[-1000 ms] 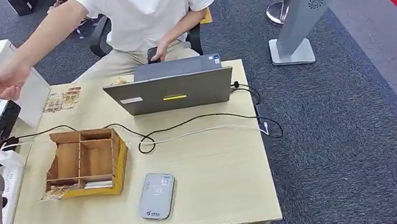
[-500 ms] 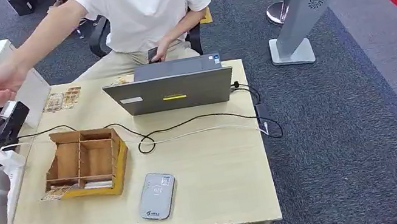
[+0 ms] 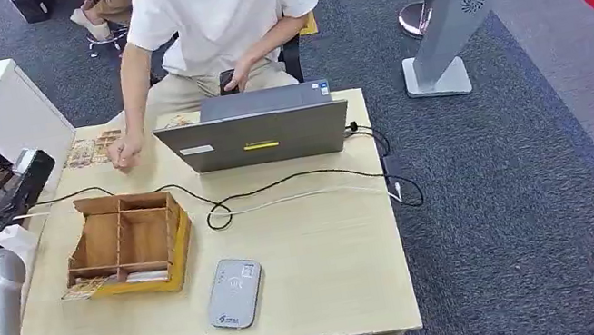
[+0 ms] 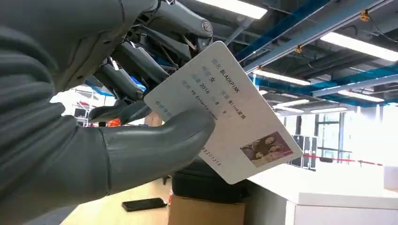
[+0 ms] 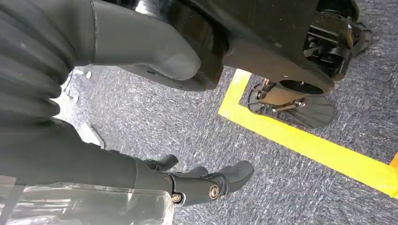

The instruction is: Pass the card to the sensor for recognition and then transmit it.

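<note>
We hold the card (image 4: 225, 112) pinched between the thumb and fingers of our left hand (image 4: 94, 117), raised off the far-left corner of the table (image 3: 329, 263), well apart from the sensor (image 3: 235, 293), the grey reader pad lying near the table's front edge, just beside the wooden organiser (image 3: 127, 243). Our right hand (image 5: 197, 180) hangs low over carpet, fingers loosely spread and holding nothing. The card looks thin, light, stiff and glossy, so we judge it apt to slip; a grip along one short edge, not across a long one as now, would leave the face free to lie flat over the reader. Its print reads "BLACKPINK", "2016", a line beginning "YG Entertainment" and digits ending "5201314", beside a small photo. Across the table a person sits behind the laptop (image 3: 256, 138), one hand resting on the tabletop.
</note>
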Motion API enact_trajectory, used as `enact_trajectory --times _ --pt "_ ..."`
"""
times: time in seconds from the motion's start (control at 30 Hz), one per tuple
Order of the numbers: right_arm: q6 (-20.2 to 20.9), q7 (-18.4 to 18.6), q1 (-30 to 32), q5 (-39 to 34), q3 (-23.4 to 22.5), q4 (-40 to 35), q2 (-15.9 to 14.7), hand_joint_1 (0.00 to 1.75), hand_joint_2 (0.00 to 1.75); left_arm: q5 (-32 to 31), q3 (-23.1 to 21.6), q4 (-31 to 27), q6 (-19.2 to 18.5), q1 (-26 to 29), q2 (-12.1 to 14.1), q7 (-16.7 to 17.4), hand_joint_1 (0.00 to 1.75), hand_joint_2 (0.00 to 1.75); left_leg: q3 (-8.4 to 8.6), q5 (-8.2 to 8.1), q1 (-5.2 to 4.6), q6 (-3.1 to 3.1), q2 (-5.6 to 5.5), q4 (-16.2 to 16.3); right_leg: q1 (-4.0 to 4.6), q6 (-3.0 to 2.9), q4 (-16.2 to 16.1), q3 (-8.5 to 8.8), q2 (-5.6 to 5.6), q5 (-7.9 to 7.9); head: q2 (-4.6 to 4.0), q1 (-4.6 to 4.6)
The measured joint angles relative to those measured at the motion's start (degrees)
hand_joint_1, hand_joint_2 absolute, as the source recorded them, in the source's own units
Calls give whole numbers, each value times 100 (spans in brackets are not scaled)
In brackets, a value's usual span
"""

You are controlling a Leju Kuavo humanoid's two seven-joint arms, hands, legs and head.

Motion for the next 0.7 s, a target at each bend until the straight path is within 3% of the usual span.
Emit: enact_trajectory --times 0.13,0.3,0.43,0.53,0.7 --pt "0 9 0 2 -31 0 0 0 175 120 -76 -172 68 137 -70 -229 175 175 0 0 -1 0 0 0 -1 0 0 0 0 0 0 0" --pt "0 13 7 0 -122 0 0 0 175 28 -486 -1472 122 931 -422 -356 175 175 -6 -4 -3 4 -1 2 -3 2 -5 0 -1 -1 0 2" --pt "0 -50 35 0 -179 0 0 0 175 -354 -1192 -2665 109 1627 -697 -286 175 175 -10 -9 -5 7 -4 3 -4 4 -9 -2 -5 -2 0 4" --pt "0 -96 49 2 -229 0 0 0 175 -507 -1697 -3227 111 1945 -824 -227 175 175 -11 -10 -5 8 -2 3 -4 4 -8 -5 -5 -2 0 0" --pt "-2 -103 66 4 -260 0 0 0 175 -590 -2212 -3502 9 2125 -957 -125 175 175 -10 -9 -2 7 -2 2 -1 3 -5 -6 -5 -2 0 0"
